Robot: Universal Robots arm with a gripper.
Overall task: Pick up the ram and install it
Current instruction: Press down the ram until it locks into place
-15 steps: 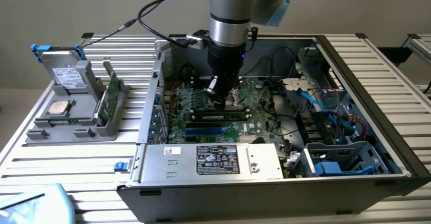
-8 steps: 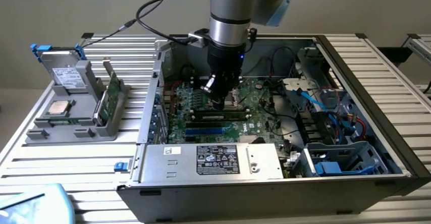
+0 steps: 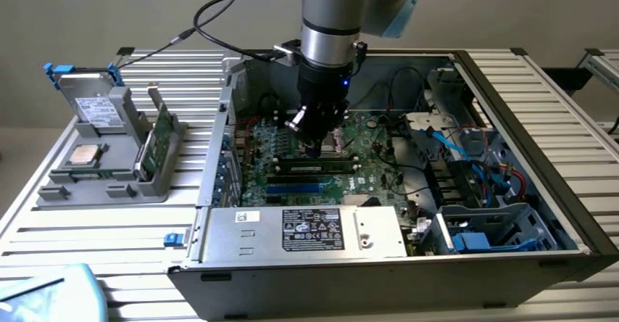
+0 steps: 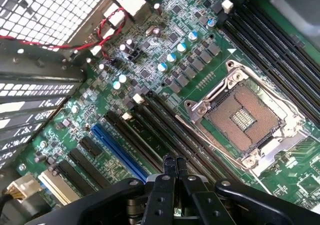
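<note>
The ram (image 3: 314, 167), a long green stick with dark chips, lies along a black slot on the motherboard (image 3: 372, 137) inside the open computer case. My gripper (image 3: 315, 146) hangs just above and behind the ram, fingers pressed together with nothing between them. In the wrist view the shut gripper (image 4: 174, 161) points down at the row of long dark slots (image 4: 150, 132) beside the empty processor socket (image 4: 245, 117). I cannot tell whether the fingertips touch the ram.
A grey holder (image 3: 97, 184) at the exterior view's left carries an upright green board (image 3: 159, 139), a square silver chip (image 3: 87, 154) and a grey drive with blue clips (image 3: 92, 101). The power supply (image 3: 320, 229), cables (image 3: 464, 155) and case walls surround the motherboard.
</note>
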